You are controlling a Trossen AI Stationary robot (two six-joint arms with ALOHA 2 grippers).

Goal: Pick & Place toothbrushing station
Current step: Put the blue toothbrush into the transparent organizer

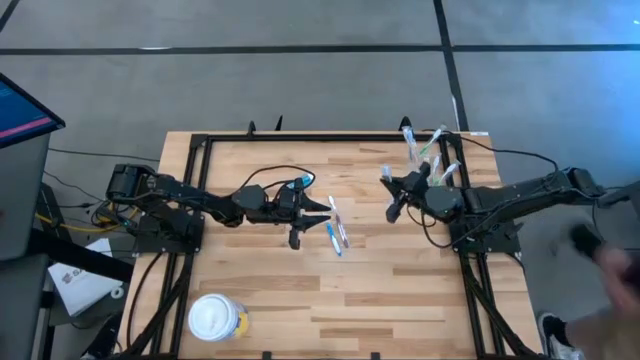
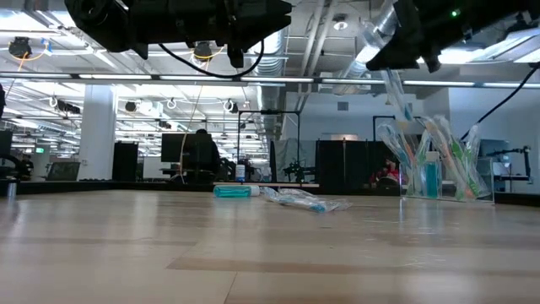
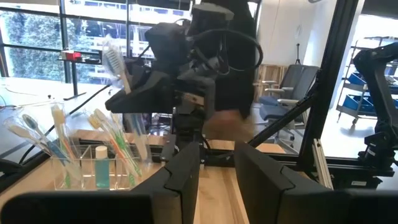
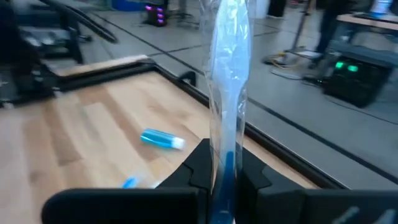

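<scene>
1. Our right gripper (image 4: 222, 177) pinches a wrapped toothbrush (image 4: 227, 74) near the tumbler (image 2: 434, 181) at the table's far right edge.
2. We keep it upright, then lower into the tumbler.
3. Left gripper (image 1: 318, 212), mid-table, stands spread, empty.

High view: overhead, facing straight down; takes in the whole wooden table (image 1: 300, 270) and floor around it, from far off.

Low view: at tabletop height, facing level across the table (image 2: 253, 253) into the room behind; near the surface.

Left wrist view: on the left arm, facing forward over the table (image 3: 217, 186) toward the clear tumbler (image 3: 93, 168); close. Tumbler (image 2: 439, 181) shared with the low view.

Right wrist view: on the right arm, facing forward and down onto the table (image 4: 93, 124); close. The blue tube (image 4: 161, 139) on the table also shows in the low view (image 2: 232, 192) and high view (image 1: 298, 184).
</scene>
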